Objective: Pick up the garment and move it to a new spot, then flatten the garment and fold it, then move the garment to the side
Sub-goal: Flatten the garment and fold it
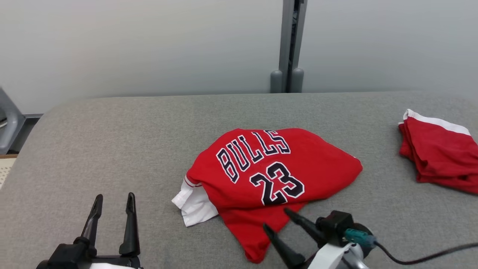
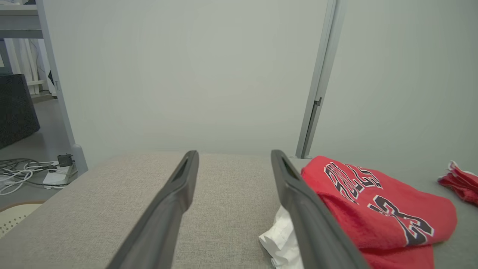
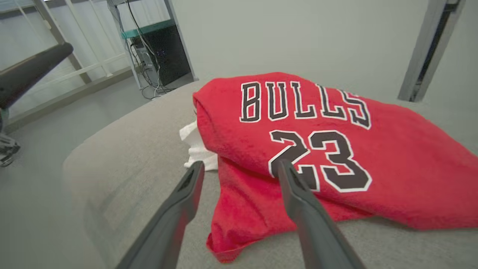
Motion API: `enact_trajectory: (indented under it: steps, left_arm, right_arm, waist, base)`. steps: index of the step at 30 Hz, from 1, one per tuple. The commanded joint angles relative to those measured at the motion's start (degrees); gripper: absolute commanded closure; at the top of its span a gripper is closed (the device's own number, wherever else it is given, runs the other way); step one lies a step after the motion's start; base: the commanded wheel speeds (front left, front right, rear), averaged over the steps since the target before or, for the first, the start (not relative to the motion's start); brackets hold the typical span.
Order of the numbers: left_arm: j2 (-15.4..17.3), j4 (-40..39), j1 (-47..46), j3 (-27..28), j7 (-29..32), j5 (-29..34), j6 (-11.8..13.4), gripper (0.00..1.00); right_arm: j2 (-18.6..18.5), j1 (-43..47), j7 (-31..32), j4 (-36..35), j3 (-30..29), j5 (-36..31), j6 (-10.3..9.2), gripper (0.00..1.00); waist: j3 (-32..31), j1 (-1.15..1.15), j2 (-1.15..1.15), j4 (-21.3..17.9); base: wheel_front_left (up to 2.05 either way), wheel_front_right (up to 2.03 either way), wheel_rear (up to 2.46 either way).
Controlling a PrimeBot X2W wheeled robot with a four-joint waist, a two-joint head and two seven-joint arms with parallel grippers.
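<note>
The red cloth jersey with the black-and-white letters "BULLS" and the number 23 [image 1: 269, 175] lies crumpled near the middle of the grey fabric-covered table [image 1: 112, 130], with a narrow red flap reaching toward the robot. The right gripper [image 1: 275, 218] hangs just beside this flap with its 2 fingers spread apart and nothing between them. The left gripper [image 1: 114, 195] is also spread wide and empty, well apart from the jersey. I think the main risk is a grasp on the flap alone: if the fingers pinch only 1 layer there, the jersey could unroll unevenly or slip out during the lift. A white piece of cloth [image 1: 194, 205] sticks out from under the left side of the jersey. It is not possible to tell whether it is a part of the jersey or a separate thing, so it may be dragged along or left behind. A second pile of red cloth with a white band [image 1: 440, 153] lies at the right, and a new spot chosen too near could mix the 2. This pile is cut off by the picture's edge. The collar, the armholes and the hem of the jersey are hidden in its folds, and the right fingertips do not touch the fabric.
</note>
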Motion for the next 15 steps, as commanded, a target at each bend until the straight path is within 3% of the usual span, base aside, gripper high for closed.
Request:
enact_trajectory:
  steps: [1, 5, 15]
  left_arm:
    - [0.15, 0.22, -0.61, -0.01, 0.01, 0.2, -0.39, 0.0]
    - [-0.37, 1.15, -0.67, -0.47, 0.0, 0.17, -0.87, 0.0]
    - [-1.01, 2.69, -1.2, -0.96, 0.0, 0.01, -1.84, 0.0]
  right_arm:
    - [-0.53, -0.62, 0.61, 0.23, 0.5, 0.73, 0.02, 0.0]
    - [-2.76, -1.62, 8.77, 3.86, 6.14, 5.29, 0.02, 0.0]
    - [-2.59, -3.02, 15.63, 11.48, 9.3, 6.72, 0.02, 0.0]
  waist:
    - [-0.45, 0.0, 0.0, 1.59]
    - [-1.05, 0.0, 0.0, 5.49]
    - [-1.25, 0.0, 0.0, 10.75]
  base:
    - [0.0, 0.0, 0.0]
    - [0.0, 0.0, 0.0]
    - [0.0, 0.0, 0.0]
